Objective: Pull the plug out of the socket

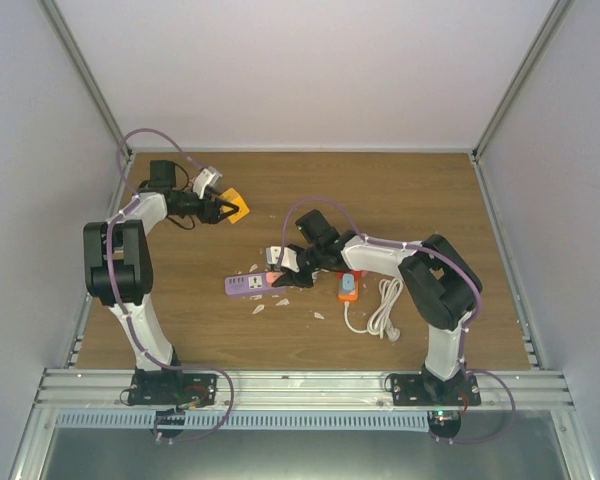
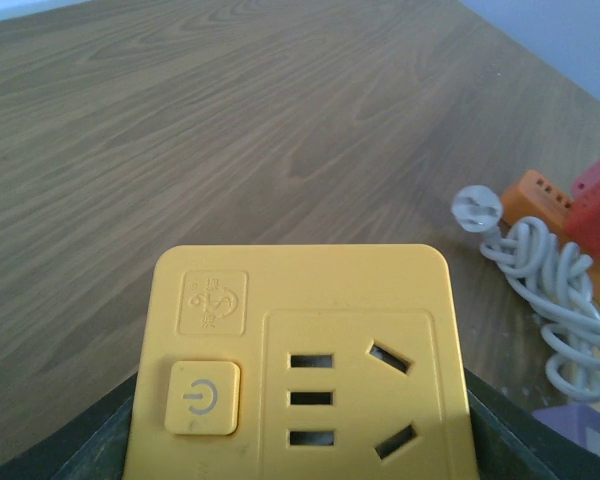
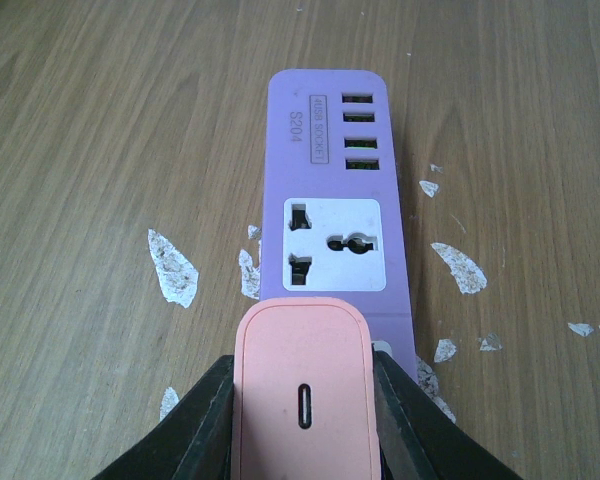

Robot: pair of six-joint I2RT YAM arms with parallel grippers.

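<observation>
My left gripper (image 1: 226,209) is at the back left of the table, shut on a yellow socket adapter (image 1: 237,208) and apart from the power strip. In the left wrist view the adapter (image 2: 300,350) fills the bottom, with its power button and socket holes facing up between the dark jaws of the gripper (image 2: 300,445). A purple power strip (image 1: 246,286) lies at mid-table. My right gripper (image 1: 282,270) is shut on a pink plug (image 3: 302,385) that sits on the near end of the strip (image 3: 330,130). The black fingers (image 3: 205,430) press on both of its sides.
An orange power strip (image 1: 348,287) and a coiled white cable (image 1: 385,310) lie right of the purple strip; both show in the left wrist view (image 2: 528,195), (image 2: 550,285). White scraps (image 1: 318,315) are scattered around the strip. Walls close the left, right and back.
</observation>
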